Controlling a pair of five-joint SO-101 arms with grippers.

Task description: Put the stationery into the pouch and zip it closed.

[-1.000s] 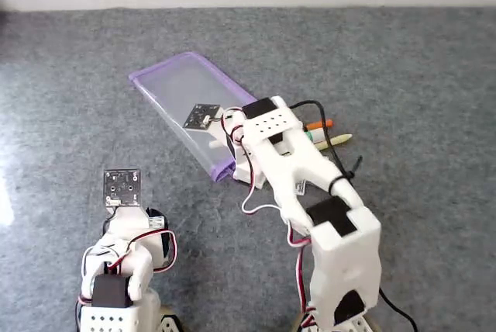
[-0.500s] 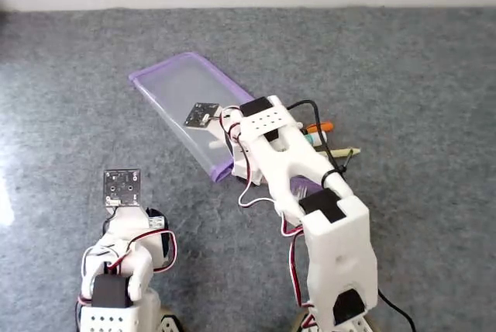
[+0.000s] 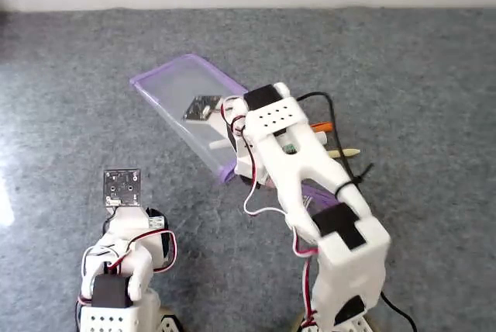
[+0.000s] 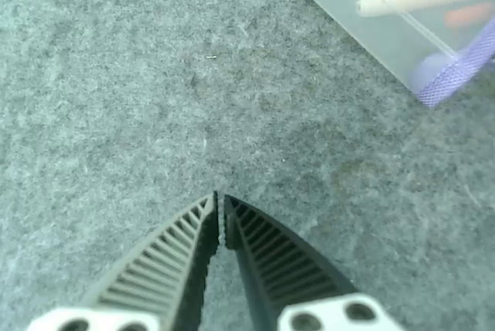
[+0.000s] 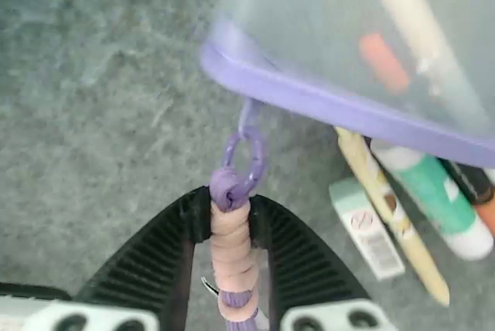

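The translucent pouch (image 3: 180, 95) with purple trim lies flat on the grey counter (image 3: 403, 60). The right pincer (image 5: 230, 209) is at the pouch's corner nearest the arm bases. It is clamped narrowly on the zipper pull (image 5: 232, 250), a pale beaded cord ending in a purple ring (image 5: 246, 162) that is hooked to the pouch's purple edge. Through the pouch's clear wall a cream pencil (image 5: 414, 14) and an orange piece (image 5: 383, 62) show inside it. Just outside that same edge, on the counter, lie a second cream pencil (image 5: 384, 201), a green-and-white marker (image 5: 430, 201) and a small white box (image 5: 366, 230). They lie close together, and the pouch's edge hides the far ends of the pencil and marker. The left pincer (image 4: 219, 201) hangs over bare counter, well apart from the pouch on the side toward the arm bases. Its toothed jaws are pressed together with nothing between them.
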